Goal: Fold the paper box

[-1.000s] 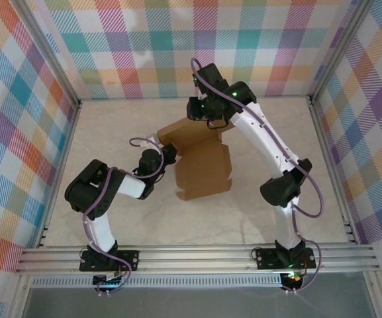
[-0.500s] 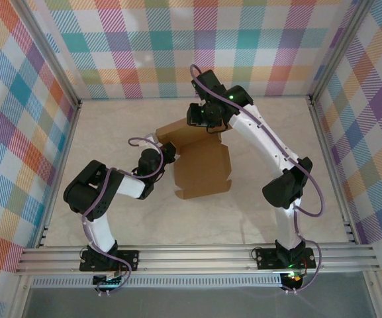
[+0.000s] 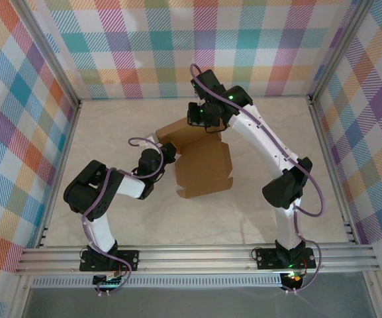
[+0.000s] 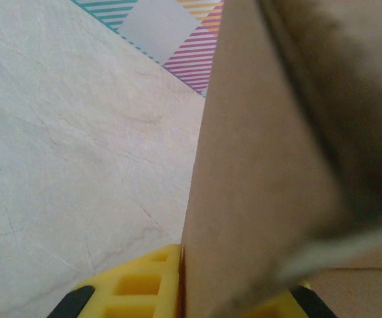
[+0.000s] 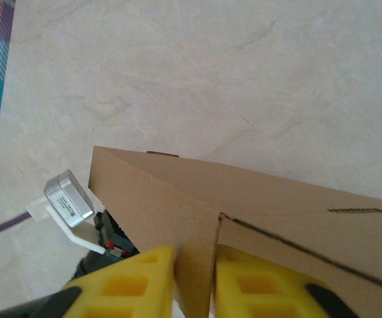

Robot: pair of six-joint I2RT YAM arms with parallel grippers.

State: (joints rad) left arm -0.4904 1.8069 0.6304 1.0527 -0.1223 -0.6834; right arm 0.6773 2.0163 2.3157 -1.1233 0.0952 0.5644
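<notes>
Cardboard first, from above: the paper box lies partly folded on the surface, between my two claws. My left claw pinches the box edge right at its tips to anchor it. My right claw grips the far flap, I judge to raise it along its crease. Left wrist: fingers closed tight on an upright panel just ahead. Right wrist: fingers nipped onto a thin flap edge standing between them.
</notes>
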